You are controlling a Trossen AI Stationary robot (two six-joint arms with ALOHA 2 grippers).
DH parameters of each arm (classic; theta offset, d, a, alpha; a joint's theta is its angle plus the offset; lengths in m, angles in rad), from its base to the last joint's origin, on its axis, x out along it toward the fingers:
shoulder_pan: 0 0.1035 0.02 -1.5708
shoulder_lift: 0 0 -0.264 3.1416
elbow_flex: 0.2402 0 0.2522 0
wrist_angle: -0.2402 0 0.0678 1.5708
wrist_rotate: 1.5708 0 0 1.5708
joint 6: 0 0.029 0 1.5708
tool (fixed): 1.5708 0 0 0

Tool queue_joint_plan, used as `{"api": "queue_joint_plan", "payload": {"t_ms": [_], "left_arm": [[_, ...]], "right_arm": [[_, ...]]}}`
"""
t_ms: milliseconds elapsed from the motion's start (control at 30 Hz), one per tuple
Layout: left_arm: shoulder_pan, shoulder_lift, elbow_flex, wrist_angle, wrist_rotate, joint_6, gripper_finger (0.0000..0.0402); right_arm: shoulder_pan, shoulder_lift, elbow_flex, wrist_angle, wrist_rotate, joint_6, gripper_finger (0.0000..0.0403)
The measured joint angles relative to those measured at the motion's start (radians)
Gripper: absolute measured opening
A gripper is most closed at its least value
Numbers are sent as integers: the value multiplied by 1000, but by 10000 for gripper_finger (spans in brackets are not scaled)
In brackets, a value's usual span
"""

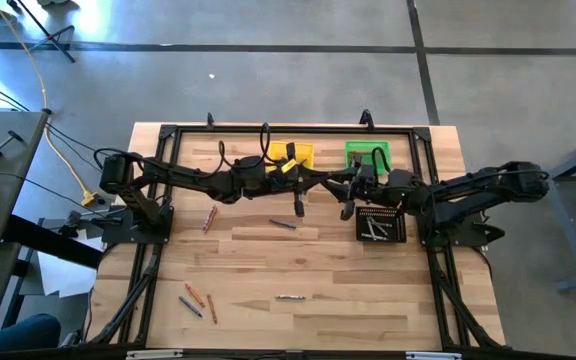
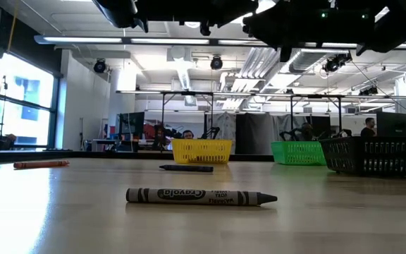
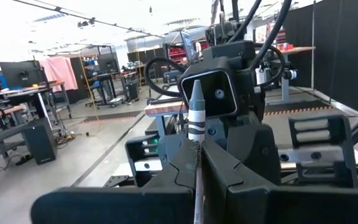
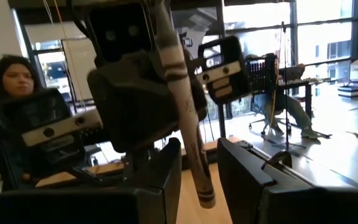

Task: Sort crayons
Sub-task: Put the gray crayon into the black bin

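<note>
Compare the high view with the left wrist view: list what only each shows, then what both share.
Only the high view: the wooden slatted table, the yellow square bin, the green square bin, the black ribbed tray, loose crayons such as the pale silvery stick.
Only the left wrist view: the grey paper-wrapped crayon clamped in the left gripper, and the room beyond.
Both: the right gripper.

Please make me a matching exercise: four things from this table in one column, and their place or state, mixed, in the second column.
1. yellow bin
2. black tray
3. left pincer
4. dark crayon

A. lies flat on the table
B. shut on a grey crayon
C. next to the green bin
D. has pale crayons inside

Pairs: 1-C, 2-D, 3-B, 4-A
</note>
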Motion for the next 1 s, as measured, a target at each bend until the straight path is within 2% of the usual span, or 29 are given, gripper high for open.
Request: {"api": "queue_joint_plan", "payload": {"t_ms": [133, 300, 467, 567, 667, 800, 1000], "left_arm": [[-1, 0, 0, -4, 0, -2, 0], [-2, 0, 0, -10, -1, -5, 0], [-2, -1, 1, -37, -18, -5, 18], [-3, -1, 1, -73, -63, 0, 41], [-3, -1, 1, -110, -115, 1, 65], [-6, -4, 1, -160, -136, -2, 91], [-14, -4, 1, -256, -135, -4, 101]], "right_arm": [[0, 38, 28, -10, -2, 0, 89], [1, 61, 42, -17, -4, -6, 15], [-3, 55, 42, -45, 3, 9, 7], [-10, 29, 42, -93, 55, 8, 6], [-30, -44, 42, -235, 163, -31, 5], [-58, -197, 42, -548, 312, -14, 4], [-55, -367, 42, -1140, 268, 355, 4]]}}
